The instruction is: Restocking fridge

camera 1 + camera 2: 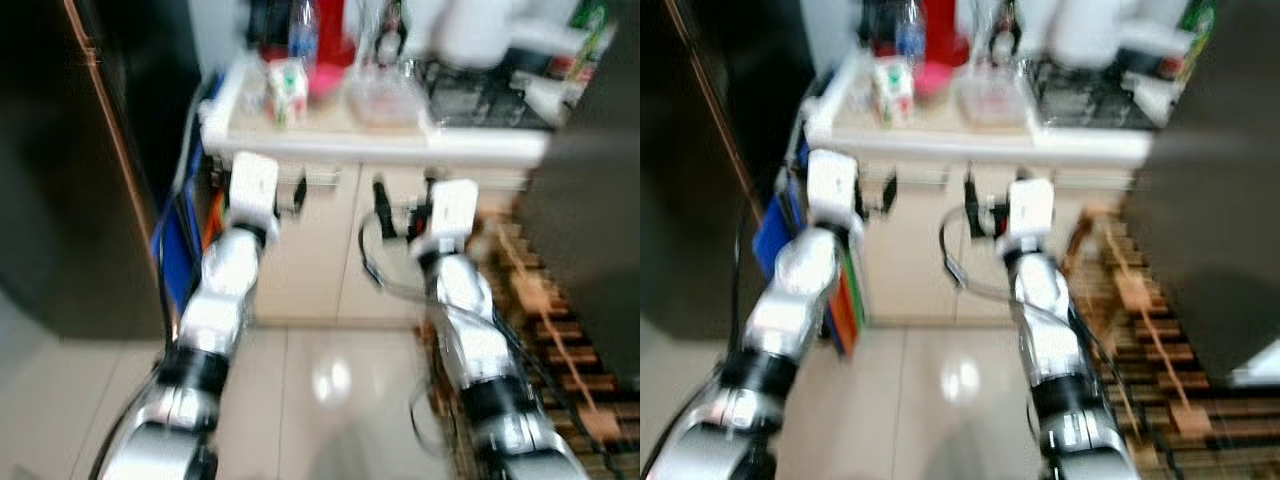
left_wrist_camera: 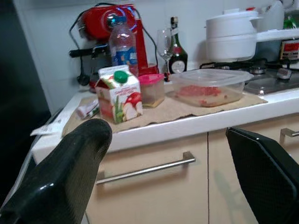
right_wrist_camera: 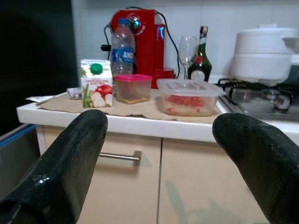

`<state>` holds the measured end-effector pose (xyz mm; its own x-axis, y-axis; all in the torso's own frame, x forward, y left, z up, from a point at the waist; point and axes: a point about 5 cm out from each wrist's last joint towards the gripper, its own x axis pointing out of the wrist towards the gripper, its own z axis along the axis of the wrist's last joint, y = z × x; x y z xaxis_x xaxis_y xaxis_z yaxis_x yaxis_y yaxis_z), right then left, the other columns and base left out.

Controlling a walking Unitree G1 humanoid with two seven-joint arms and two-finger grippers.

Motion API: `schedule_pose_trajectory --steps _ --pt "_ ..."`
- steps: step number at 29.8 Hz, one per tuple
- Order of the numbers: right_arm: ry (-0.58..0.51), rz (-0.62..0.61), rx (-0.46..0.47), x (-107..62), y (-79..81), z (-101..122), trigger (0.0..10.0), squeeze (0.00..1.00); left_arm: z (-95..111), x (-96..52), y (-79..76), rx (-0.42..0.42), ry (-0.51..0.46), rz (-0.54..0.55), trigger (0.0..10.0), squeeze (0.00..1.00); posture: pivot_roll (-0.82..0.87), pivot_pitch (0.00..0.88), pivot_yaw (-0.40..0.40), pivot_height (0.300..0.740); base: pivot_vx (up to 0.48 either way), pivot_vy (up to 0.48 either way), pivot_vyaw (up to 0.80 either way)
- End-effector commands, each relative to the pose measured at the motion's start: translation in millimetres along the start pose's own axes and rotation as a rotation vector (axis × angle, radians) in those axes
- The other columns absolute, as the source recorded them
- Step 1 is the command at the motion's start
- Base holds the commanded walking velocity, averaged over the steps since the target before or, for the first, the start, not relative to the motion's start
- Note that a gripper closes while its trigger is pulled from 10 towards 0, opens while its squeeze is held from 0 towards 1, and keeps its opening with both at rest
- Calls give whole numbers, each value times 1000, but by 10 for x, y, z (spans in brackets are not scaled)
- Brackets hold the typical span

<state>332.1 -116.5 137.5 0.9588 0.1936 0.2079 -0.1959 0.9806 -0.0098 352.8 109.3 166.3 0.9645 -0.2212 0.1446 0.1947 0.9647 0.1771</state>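
On the white counter (image 3: pixel 140 125) — small white juice carton with green cap (image 3: pixel 96 83), light, crushable; grasp its flat sides. Left gripper (image 2: pixel 173 177) and right gripper (image 3: pixel 161 158) both gape wide, empty.

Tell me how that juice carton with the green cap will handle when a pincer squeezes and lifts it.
The juice carton is tall on a narrow base, so a push high up would probably tip it. Its paperboard walls look likely to dent under a hard squeeze. The green cap appears closed, so it may be full and fairly heavy. It stands on a loose brown mat, which could slide.
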Motion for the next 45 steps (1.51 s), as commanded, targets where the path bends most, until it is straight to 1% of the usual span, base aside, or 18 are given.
schedule_pose_trajectory --steps 1,4,8,11,12,22,23,26,27,28,30,33,35,36,37,39,40,45 --pt "8 -14 -2 -13 -21 -22 10000 0 -12 38 -92 18 22 -45 10000 0 -42 0 15 740 480 0 0" --pt "8 -23 4 -8 -27 -21 10000 0 12 65 -112 48 17 -60 10000 0 -43 0 17 740 480 0 0" --pt "14 -48 0 -6 -71 -27 10000 0 30 89 -122 32 13 -64 10000 0 -44 0 18 740 480 0 0" --pt "2 -36 10 -12 -75 -14 10000 0 28 89 -122 23 12 -62 10000 0 -46 0 18 740 480 0 0" --pt "-2 -30 14 -14 -71 -8 10000 1000 28 88 -121 13 9 -57 10000 0 -46 0 17 740 480 0 0" --pt "-44 19 -20 23 -20 91 10000 1000 44 99 -87 -31 -5 -19 10000 0 -48 0 14 740 480 0 0" --pt "-51 0 -33 38 -46 115 10000 314 54 110 -59 -40 -2 3 10000 0 -47 0 13 740 0 0 0" --pt "-54 -15 -33 45 -68 128 10000 314 58 119 -43 -50 4 11 10000 0 -47 0 13 740 0 0 0" --pt "-56 -20 -33 46 -77 133 10000 0 70 121 -52 -74 -1 -9 10000 0 -47 0 13 740 0 0 0" --pt "-57 -20 -34 44 -79 138 10000 0 119 123 -50 -90 -24 -33 10000 0 -46 0 13 740 0 0 0" --pt "-57 -19 -34 42 -78 140 10000 0 131 124 -47 -88 -28 -36 10000 0 -46 0 13 740 0 0 0" --pt "-50 2 -22 47 -19 129 10000 0 126 120 -16 -35 -15 -7 10000 0 -39 0 13 740 0 0 0" --pt "-47 21 -15 59 20 130 10000 0 118 118 -9 -25 -10 -1 10000 0 -37 0 13 740 0 0 0" --pt "-47 62 -8 93 101 147 10000 0 101 112 2 -26 -3 8 10000 0 -34 0 9 740 0 0 0" --pt "-47 62 -8 93 101 147 10000 0 101 112 2 -26 -3 8 10000 0 -34 0 9 740 0 0 0" --pt "-38 130 10 180 223 186 10000 0 69 95 12 -38 10 18 10000 0 -26 1 2 740 0 0 0" --pt "-38 130 10 180 223 186 10000 0 69 95 12 -38 10 18 10000 0 -26 1 2 740 0 0 0" --pt "-35 158 20 317 319 242 10000 0 45 36 -15 -34 9 10 10000 0 -3 14 -4 740 0 0 0"
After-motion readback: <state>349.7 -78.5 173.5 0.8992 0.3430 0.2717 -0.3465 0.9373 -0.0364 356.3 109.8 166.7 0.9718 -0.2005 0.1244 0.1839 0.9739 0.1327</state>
